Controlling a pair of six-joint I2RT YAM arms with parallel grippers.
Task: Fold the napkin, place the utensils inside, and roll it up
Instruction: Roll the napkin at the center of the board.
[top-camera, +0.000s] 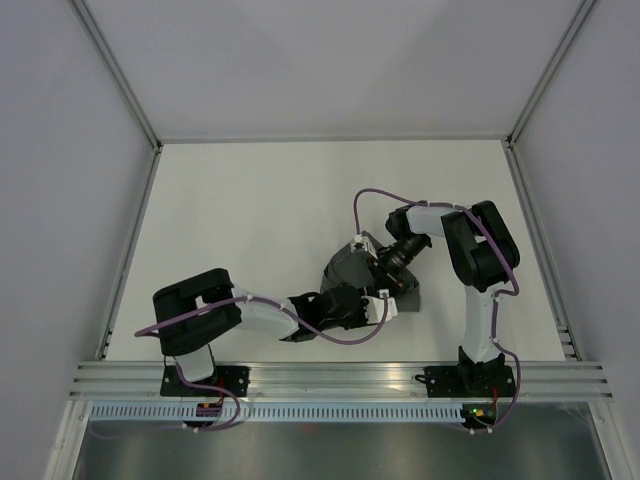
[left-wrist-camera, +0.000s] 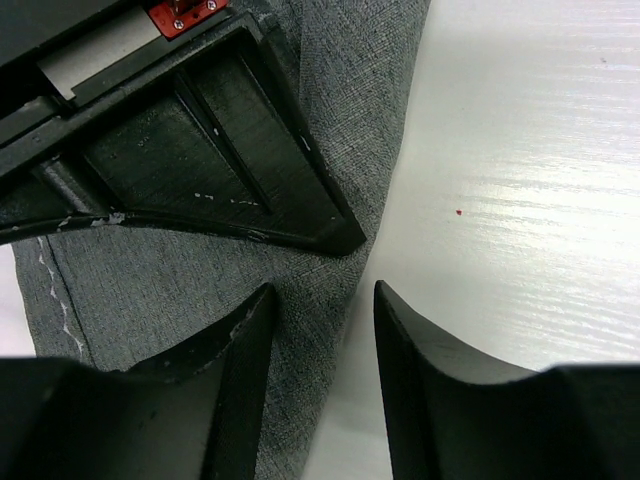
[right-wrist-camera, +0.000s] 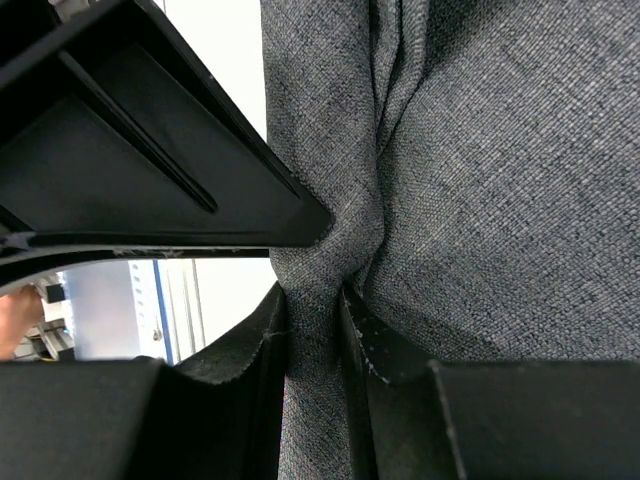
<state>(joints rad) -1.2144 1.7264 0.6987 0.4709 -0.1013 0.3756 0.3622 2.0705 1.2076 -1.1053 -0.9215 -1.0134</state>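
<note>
The dark grey napkin (top-camera: 345, 268) lies bunched on the white table between both grippers. My right gripper (right-wrist-camera: 315, 295) is shut on a gathered fold of the napkin (right-wrist-camera: 500, 150), with the cloth pinched tight between both fingers. My left gripper (left-wrist-camera: 320, 290) is open just beside it. The napkin's edge (left-wrist-camera: 350, 80) runs into its gap, with the left finger (left-wrist-camera: 230, 350) over cloth and the right finger (left-wrist-camera: 420, 360) over bare table. The other gripper's finger (left-wrist-camera: 230, 150) is close ahead. From above, the two grippers (top-camera: 352, 303) (top-camera: 368, 262) almost touch. The utensils are out of view.
The white table (top-camera: 250, 210) stretches back and left of the cloth. An aluminium rail (top-camera: 340, 378) runs along the near edge by the arm bases. White walls with metal posts (top-camera: 120, 80) close in the sides and back.
</note>
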